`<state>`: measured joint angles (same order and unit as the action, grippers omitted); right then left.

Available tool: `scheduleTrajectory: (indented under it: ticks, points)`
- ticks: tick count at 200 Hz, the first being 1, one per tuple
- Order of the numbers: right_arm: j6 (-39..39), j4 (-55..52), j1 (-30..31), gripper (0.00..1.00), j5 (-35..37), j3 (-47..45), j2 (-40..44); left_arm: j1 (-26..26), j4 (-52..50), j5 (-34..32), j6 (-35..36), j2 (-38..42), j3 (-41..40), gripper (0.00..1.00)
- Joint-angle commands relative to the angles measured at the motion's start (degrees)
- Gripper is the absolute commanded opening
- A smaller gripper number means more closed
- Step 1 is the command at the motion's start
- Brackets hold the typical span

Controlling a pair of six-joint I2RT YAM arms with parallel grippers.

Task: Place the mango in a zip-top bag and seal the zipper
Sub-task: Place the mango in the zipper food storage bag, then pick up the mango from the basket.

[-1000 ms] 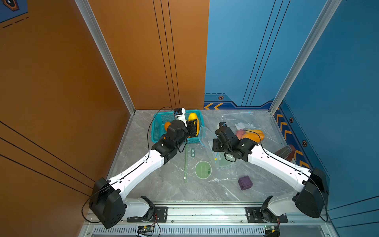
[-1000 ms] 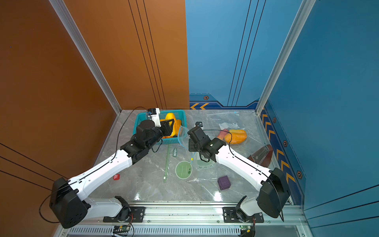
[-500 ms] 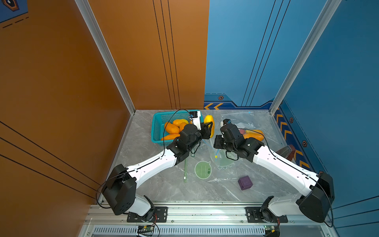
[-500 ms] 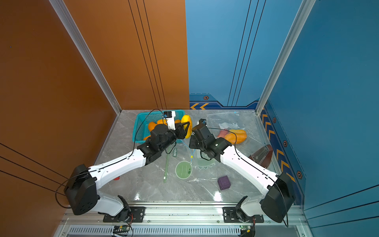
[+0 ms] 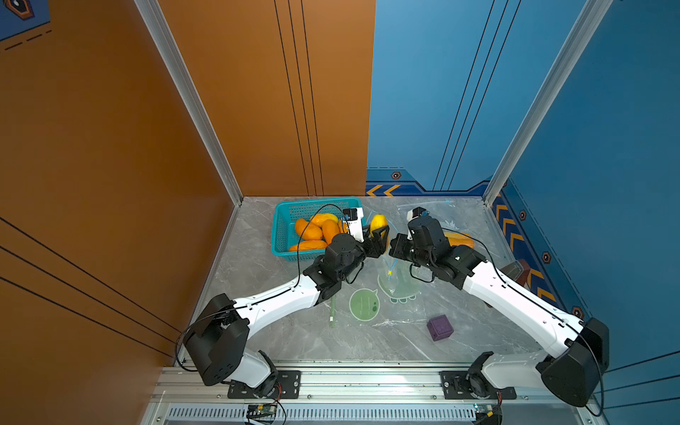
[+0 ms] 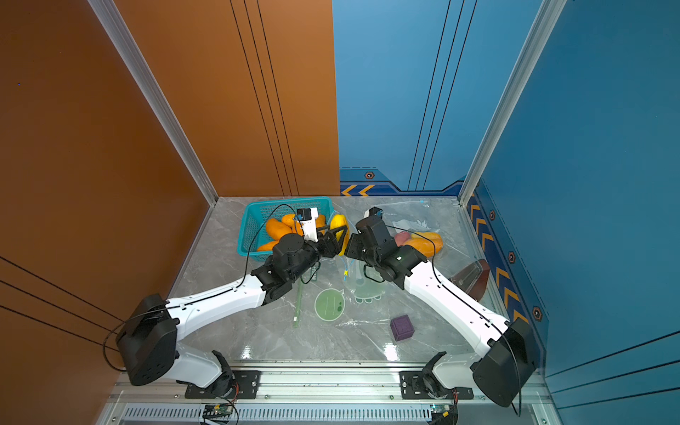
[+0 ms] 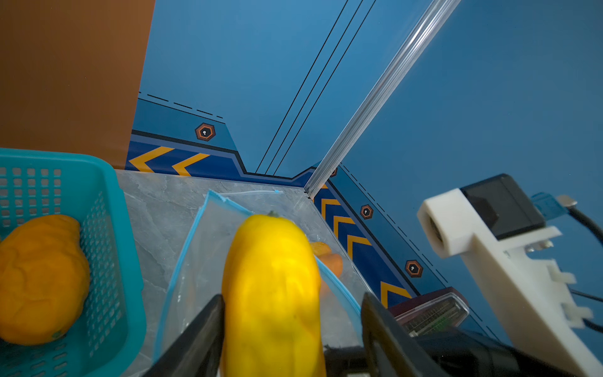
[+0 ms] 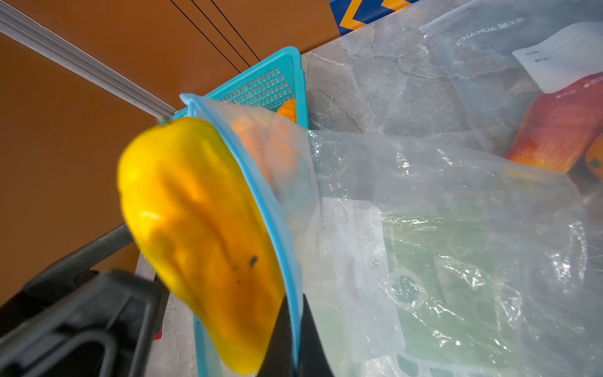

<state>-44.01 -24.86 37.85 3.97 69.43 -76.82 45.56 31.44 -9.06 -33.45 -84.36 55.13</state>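
Note:
A yellow mango (image 5: 379,222) (image 6: 338,223) (image 7: 270,277) (image 8: 195,228) stands on end at the mouth of a clear zip-top bag (image 5: 399,279) (image 6: 362,283) (image 8: 424,228). My left gripper (image 5: 379,235) (image 7: 292,297) is open around the mango's lower part. One finger lies against it and the other stands off with a gap. My right gripper (image 5: 394,247) (image 8: 295,303) is shut on the bag's blue zipper rim (image 8: 261,196) and holds the mouth up beside the mango. The rest of the bag hangs to the table.
A teal basket (image 5: 283,235) with several orange mangoes (image 5: 309,230) stands just left of my left gripper. Another bag with fruit (image 5: 456,239) lies back right. A green disc (image 5: 364,304), a green stick (image 5: 333,312), a purple cube (image 5: 439,327) and a dark red box (image 5: 515,268) lie around.
My left arm carried the mango from over the basket rightward to the bag's mouth, and its jaws have now parted from it. My right gripper raised the bag's rim toward the mango.

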Motion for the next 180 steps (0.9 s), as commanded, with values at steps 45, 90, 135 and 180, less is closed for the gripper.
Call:
scheduleTrajectory:
  ticks: [45,90,135,180]
  points:
    - [-0.4,0.9,-0.8,0.00,-0.5,-0.1,1.0,-0.2,1.6,-0.6,1.3,4.1,-1.9,0.79]
    - [0.9,-0.1,-0.8,0.00,-0.3,0.4,1.4,-6.5,1.1,-1.6,0.5,8.3,-4.6,0.84]
    - [1.7,-1.4,-0.9,0.00,0.2,1.2,1.4,-14.7,-14.7,-3.5,0.0,7.6,-0.3,0.84]
    - [1.6,-1.8,-0.5,0.00,0.3,1.1,1.1,-20.9,-34.2,-5.8,1.2,-0.6,11.4,0.83]
